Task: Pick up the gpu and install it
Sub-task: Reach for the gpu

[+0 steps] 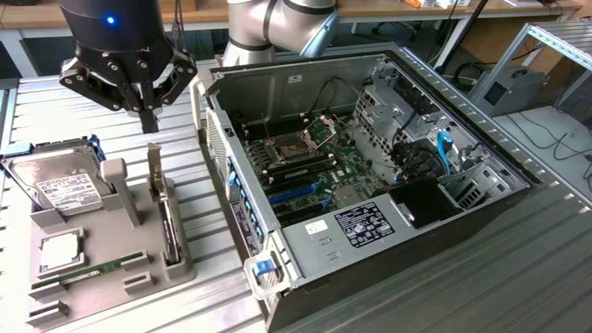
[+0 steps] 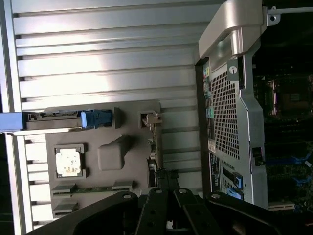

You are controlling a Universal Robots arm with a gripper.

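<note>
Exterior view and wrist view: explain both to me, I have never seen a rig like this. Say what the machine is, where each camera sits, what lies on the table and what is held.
The machine is a robot arm ending in a black gripper, which is its grasping hand. The exterior view comes from a camera standing off the arm. The wrist view comes from a camera on the arm's wrist, looking down past the gripper. On the ribbed metal table stands an open computer case. Beside it, a grey holder carries a hard drive, a processor chip, a memory stick and the graphics card, which stands on edge. The gripper is shut, holds nothing, and hangs just above the card.
</note>
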